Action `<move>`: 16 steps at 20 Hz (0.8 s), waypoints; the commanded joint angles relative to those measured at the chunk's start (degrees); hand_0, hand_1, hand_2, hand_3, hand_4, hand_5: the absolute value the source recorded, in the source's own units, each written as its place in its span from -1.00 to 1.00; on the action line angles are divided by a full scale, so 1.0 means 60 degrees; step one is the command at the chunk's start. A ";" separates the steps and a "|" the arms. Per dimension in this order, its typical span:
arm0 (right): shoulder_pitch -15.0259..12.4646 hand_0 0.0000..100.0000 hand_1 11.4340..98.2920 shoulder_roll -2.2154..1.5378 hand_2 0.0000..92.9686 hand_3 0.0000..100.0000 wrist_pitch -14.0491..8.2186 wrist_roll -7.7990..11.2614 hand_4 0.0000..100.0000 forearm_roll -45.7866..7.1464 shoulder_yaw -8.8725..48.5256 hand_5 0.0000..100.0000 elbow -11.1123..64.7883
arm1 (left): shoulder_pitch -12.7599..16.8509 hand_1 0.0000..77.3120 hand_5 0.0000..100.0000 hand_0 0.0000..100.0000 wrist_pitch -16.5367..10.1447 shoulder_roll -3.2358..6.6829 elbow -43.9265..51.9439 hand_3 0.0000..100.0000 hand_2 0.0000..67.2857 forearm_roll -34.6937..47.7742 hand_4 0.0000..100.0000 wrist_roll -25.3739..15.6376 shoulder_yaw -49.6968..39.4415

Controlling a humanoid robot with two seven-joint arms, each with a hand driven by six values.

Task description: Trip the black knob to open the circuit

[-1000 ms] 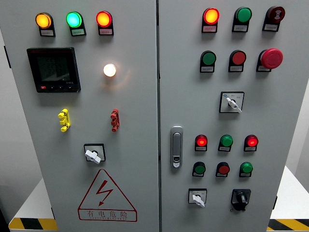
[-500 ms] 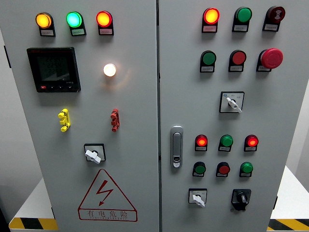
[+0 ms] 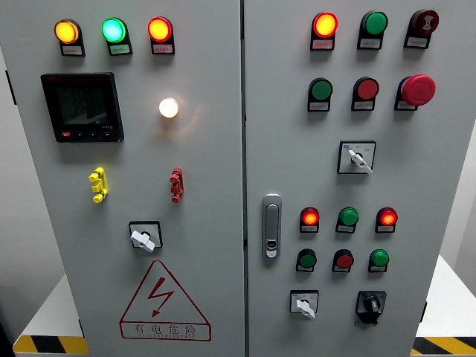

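The black knob [image 3: 370,306] sits at the lower right of the right cabinet door, on a black square plate, its handle roughly upright with a small white mark. To its left is a white-handled selector switch [image 3: 304,303]. Neither of my hands nor any arm shows in the head view.
A grey electrical cabinet fills the view. The right door carries lit red lamps [image 3: 310,218], green and red buttons, a red emergency stop [image 3: 418,90], another selector [image 3: 357,157] and a door latch [image 3: 272,225]. The left door has a meter [image 3: 82,106], lamps and a warning triangle [image 3: 164,301].
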 commanded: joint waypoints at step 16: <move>0.1369 0.84 -0.13 0.0093 -1.00 0.62 -0.1894 -0.0024 0.63 0.0157 -0.0872 1.00 0.1072 | -0.0012 -1.00 -0.83 -1.00 0.0000 0.0002 0.0000 -0.48 -0.42 0.0000 -0.80 0.0000 0.0000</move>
